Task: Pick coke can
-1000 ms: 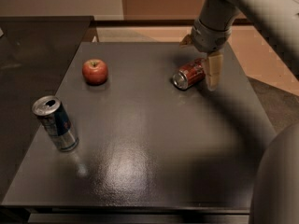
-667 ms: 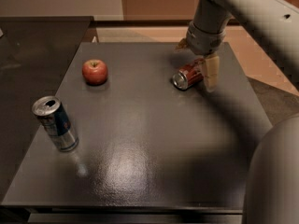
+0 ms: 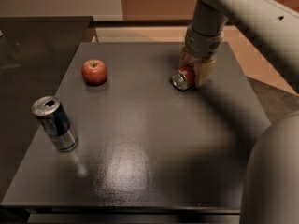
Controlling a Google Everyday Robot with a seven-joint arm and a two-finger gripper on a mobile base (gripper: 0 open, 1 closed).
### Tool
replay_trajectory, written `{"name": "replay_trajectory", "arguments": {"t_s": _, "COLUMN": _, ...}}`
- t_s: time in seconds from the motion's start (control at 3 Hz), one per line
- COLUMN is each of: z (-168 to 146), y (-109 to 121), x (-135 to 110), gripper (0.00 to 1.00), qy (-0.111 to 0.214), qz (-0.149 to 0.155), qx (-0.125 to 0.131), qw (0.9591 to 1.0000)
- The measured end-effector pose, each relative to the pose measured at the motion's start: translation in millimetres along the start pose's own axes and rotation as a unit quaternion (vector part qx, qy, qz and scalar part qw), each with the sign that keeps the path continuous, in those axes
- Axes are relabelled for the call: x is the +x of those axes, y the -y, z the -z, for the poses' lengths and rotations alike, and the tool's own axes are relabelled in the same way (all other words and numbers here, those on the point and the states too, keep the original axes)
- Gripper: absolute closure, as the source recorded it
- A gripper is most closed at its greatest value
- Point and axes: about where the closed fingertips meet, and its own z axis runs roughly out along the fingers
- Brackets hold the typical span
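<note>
The coke can (image 3: pixel 180 80) lies on its side on the dark table (image 3: pixel 154 139), far right of centre, with its silver top facing the camera. It is small and red. My gripper (image 3: pixel 194 73) comes down from the grey arm above and straddles the can. One tan finger (image 3: pixel 186 59) is behind the can and the other finger (image 3: pixel 204 72) is at its right side. The fingers are open around the can, which rests on the table.
A red apple (image 3: pixel 94 72) sits at the far left of the table. A taller blue-and-silver can (image 3: pixel 55 123) stands at the left edge. The robot's grey body (image 3: pixel 273 181) fills the lower right corner. A darker counter (image 3: pixel 32 45) adjoins the table on the left.
My gripper has moved left and down from beside the can to straddle it. The can has stayed in place on the table.
</note>
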Motion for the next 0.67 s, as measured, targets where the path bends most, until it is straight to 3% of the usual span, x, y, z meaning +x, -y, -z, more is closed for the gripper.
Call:
{"name": "replay_trajectory", "arguments": {"t_s": 0.33, "z": 2, "y": -3, "x": 0, "gripper": 0.64, "qy": 0.004, "qz": 0.002, "qx": 0.000, "qw": 1.0000}}
{"name": "replay_trajectory", "arguments": {"t_s": 0.67, "z": 14, "y": -2, "x": 0, "gripper": 0.88, "qy": 0.021, "qz": -0.010, "qx": 0.018, "qw": 0.9996}}
